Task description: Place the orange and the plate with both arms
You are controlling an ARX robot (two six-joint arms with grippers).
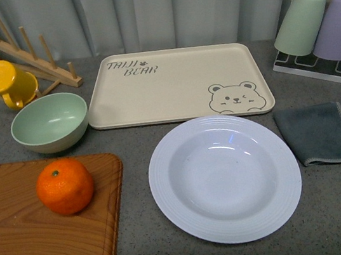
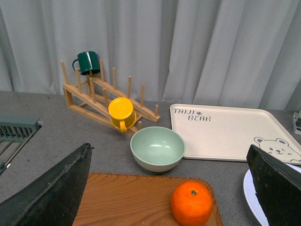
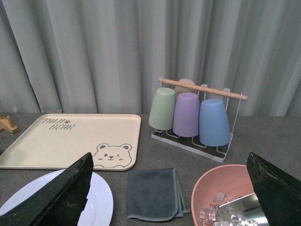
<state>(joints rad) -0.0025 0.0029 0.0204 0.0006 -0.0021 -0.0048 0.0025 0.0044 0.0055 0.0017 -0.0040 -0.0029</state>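
Both tools are wide open and hold nothing. The fingers of the left tool [image 2: 169, 147] and right tool [image 3: 170, 154] sit at the frame edges of their wrist views, with clear space between. Neither arm shows in the front view.

Positions, all relative to the bear tray [image 1: 177, 85]:
- plate [image 1: 224, 177]: directly in front of the tray, robot side, flat on the table [image 1: 143, 247]. Its far rim runs right up to the tray's near edge. Can't tell whether they touch.
- orange [image 1: 65, 186]: in front of the tray and off to its left, on a wooden board [image 1: 41, 249], stem dot up, nothing touching it.

Handling, my read:
- orange: light, firm with a little give, and round, so it will roll if nudged. The skin looks waxy. Close across the widest part with modest force.
- plate: stiff and glossy, probably heavier than it looks. Could be ceramic or melamine, so treat it as breakable. It lies flat, which makes the wide ridged rim the only hold. Pinch the rim on the side away from the orange, near the grey cloth [image 1: 320, 132]. Expect it to droop from a one-sided pinch.

Hard to see:
- the left wrist view shows only a sliver of the plate
- the board is cut off at the front view's edge
- the orange's contact patch is hidden
- a pink bowl [image 3: 221, 188] holding what may be ice appears only in the right wrist view, cut off
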